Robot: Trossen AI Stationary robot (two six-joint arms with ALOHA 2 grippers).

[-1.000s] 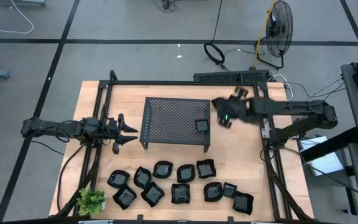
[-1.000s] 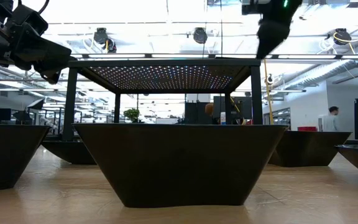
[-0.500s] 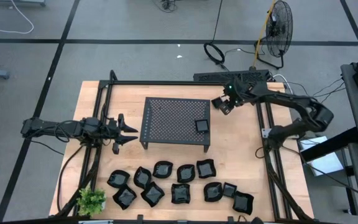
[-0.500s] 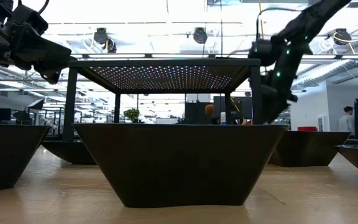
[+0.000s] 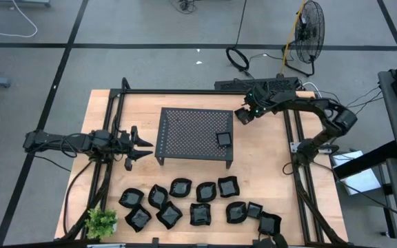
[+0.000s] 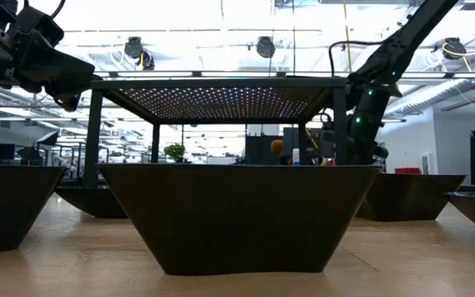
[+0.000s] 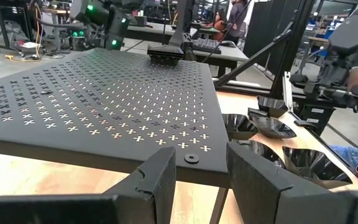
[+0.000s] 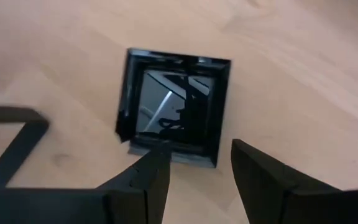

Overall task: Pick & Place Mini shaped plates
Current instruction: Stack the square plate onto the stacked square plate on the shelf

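Observation:
Several small glossy black plates (image 5: 198,207) lie in a cluster on the near part of the wooden table. One square plate (image 5: 223,138) sits on the black perforated rack (image 5: 191,131), near its right edge. Another square plate (image 8: 174,109) lies flat on the bare wood beyond the rack's far right corner. My right gripper (image 8: 201,152) is open and low over this plate's edge, pointing down. My left gripper (image 7: 204,168) is open and waits level at the rack's left edge (image 7: 104,93). My right gripper comes at the square plate from above with its fingers (image 8: 157,165) spread over one edge (image 8: 166,148) of it. I cannot tell whether a fingertip touches that edge. The plate lies flat on the table.
A small green plant (image 5: 102,222) stands at the near left corner. Black frame rails (image 5: 116,124) run along both table sides. In the low view a large-looking dish (image 6: 237,214) fills the foreground. Bare wood lies to the right of the rack (image 5: 264,151).
My right gripper has moved from beside the rack's right edge toward the far edge and come down over the square plate on the wood. Its elbow has swung in to the left. The plates and the left arm have stayed put.

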